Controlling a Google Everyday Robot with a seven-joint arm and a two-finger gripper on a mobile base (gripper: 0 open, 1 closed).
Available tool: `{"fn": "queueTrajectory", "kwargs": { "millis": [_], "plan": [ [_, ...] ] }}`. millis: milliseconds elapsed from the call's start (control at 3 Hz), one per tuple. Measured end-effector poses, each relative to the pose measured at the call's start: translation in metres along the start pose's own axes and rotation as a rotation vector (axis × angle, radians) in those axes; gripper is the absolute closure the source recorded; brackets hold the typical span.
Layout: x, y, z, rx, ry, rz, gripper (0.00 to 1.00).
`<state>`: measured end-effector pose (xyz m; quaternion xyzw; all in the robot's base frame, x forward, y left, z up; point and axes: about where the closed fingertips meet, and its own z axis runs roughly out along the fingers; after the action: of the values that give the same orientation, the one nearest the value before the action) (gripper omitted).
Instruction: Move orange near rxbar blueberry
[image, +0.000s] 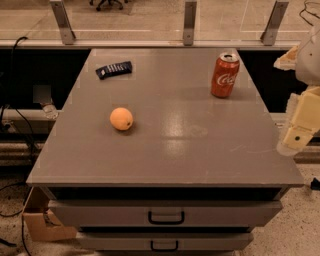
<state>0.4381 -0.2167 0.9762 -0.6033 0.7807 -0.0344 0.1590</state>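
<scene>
A flat, matte grey table top (165, 160) with a faint sheen and a few pale scuffs caps a cabinet of the same grey. Below its front edge sit two wide drawers, the upper drawer (100, 214) and the lower drawer (210, 242), each with a dark looped bar handle at its middle. The orange (121, 119) rests on the left half of the top. It is round and pale, with dull, finely dimpled skin and a tiny dark stem mark on its lower right. The rxbar blueberry (114, 69) lies flat near the far left corner, behind the orange and well apart from it. It is a narrow, dark navy-black rectangular wrapper, set slightly askew, with a row of small white marks along its face that are too small to read. On the far right stands a red can (225, 75), upright, a glossy metal cylinder with a silvery lid and white Coca-Cola script running up its side. The gripper (299, 131) hangs at the table's right edge, well apart from the orange. It is a blocky, cream-coloured plastic piece, and it is fully open. Behind the table runs a pale ledge with three angled metal posts (189, 22). A brown cardboard box (42, 225) sits on the speckled floor at lower left, and black cables (10, 115) trail down the left side.
</scene>
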Motion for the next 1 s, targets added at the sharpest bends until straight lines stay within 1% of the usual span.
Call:
{"fn": "queueTrajectory", "kwargs": {
  "millis": [333, 667, 1000],
  "plan": [
    [-0.003, 0.0, 0.0, 0.004, -0.009, -0.003, 0.0],
    [-0.022, 0.0, 0.01, -0.015, -0.096, -0.024, 0.0],
    [-0.076, -0.001, 0.046, -0.074, -0.319, -0.072, 0.0]
  ]
}}
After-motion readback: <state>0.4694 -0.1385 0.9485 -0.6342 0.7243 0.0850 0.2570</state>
